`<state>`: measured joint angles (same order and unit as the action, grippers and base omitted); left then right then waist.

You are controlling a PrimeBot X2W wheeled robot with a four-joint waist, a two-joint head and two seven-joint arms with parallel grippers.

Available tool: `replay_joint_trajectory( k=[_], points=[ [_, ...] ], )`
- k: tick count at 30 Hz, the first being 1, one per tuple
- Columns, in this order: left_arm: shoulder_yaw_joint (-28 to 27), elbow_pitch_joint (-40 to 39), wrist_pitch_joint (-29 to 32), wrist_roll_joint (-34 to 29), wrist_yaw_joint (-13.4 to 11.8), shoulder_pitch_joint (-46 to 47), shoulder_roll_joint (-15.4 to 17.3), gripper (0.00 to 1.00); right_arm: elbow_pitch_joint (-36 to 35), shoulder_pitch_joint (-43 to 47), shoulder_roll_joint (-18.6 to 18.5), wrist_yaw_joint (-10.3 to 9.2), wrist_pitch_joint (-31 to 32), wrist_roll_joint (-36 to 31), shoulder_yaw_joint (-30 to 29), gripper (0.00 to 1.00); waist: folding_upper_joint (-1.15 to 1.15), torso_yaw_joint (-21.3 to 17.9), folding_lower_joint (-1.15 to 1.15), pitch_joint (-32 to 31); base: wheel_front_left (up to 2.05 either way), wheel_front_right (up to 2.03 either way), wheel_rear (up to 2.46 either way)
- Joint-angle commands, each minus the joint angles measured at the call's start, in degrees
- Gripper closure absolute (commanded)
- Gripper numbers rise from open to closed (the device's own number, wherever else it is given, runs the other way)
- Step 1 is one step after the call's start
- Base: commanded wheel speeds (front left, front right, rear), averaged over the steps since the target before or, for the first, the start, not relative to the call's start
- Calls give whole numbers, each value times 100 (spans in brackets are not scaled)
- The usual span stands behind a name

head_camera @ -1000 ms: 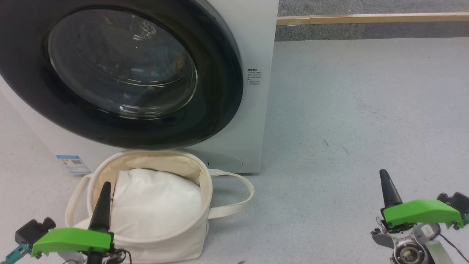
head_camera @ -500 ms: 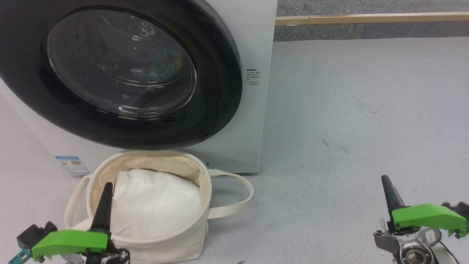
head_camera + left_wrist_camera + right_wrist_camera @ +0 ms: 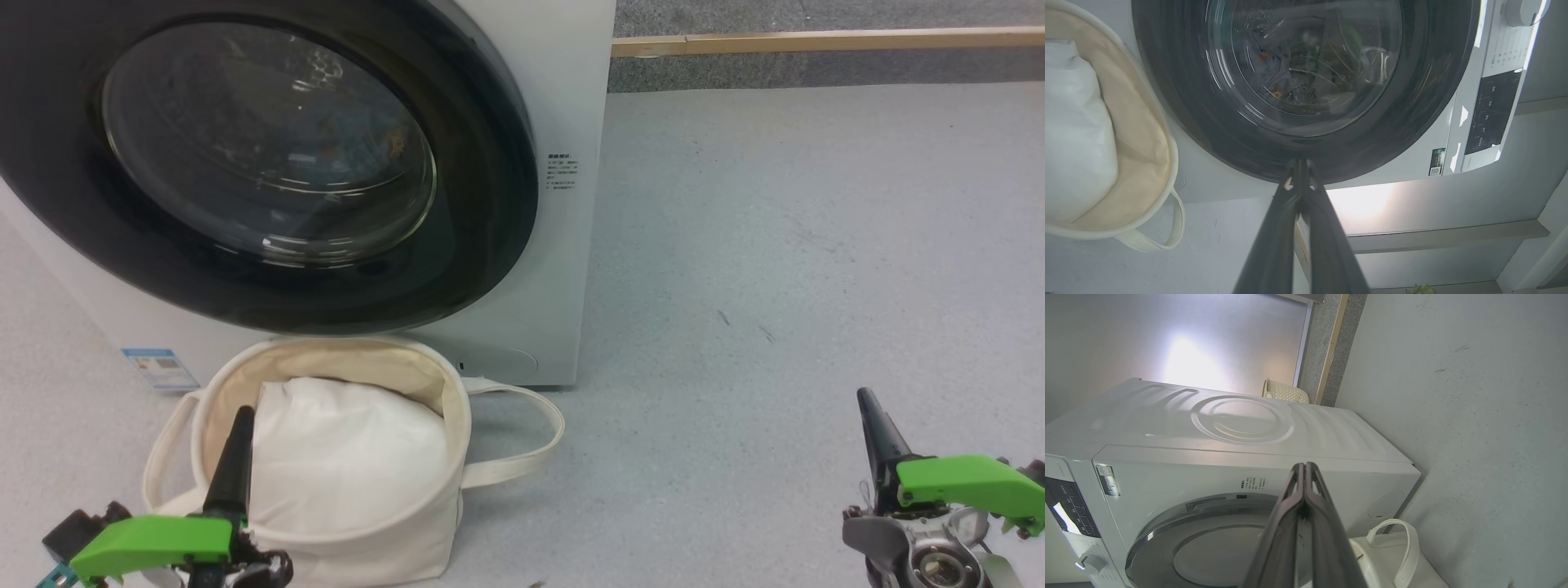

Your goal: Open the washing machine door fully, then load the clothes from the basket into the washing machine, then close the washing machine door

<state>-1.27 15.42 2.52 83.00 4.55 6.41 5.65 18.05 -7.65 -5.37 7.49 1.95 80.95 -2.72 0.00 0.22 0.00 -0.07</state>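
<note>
Black-rimmed door [image 3: 490, 204] shut on the washing machine [image 3: 571, 98]; basket [image 3: 392, 531] at its 6 o'clock, handles [image 3: 558, 426] pointing 3 and 9; left hand [image 3: 1300, 173], right hand [image 3: 1304, 468] both pressed together.

The scene is looked down on from above in the head view. The white front-loading washing machine [image 3: 571, 98] is seen close, at the upper left of the frame, and the small round cream canvas basket [image 3: 392, 539] at the lower left. The left wrist view is turned sideways and held near the large round door with the glossy black rim [image 3: 1167, 102], spread across the top. The right wrist view is also turned sideways but set farther back, with the door at the bottom edge. Machine, door and basket are shared by all three views.
</note>
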Motion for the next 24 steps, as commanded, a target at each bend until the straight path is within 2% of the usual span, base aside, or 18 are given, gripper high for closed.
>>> replay_joint_trajectory(
  k=[1,20,24],
  points=[
    [-237,-242,71,124,-6,111,17,100,-234,-53,14,0,58,161,38,100,0,-2,0,0,0,0,0],
    [-529,-489,385,893,-52,-32,-270,100,-324,44,128,0,335,1219,-234,100,0,-23,0,-5,0,0,0],
    [-536,-495,393,912,-53,-36,-277,100,-327,47,126,0,336,1251,-234,100,0,-24,0,-5,0,0,0]
  ],
)
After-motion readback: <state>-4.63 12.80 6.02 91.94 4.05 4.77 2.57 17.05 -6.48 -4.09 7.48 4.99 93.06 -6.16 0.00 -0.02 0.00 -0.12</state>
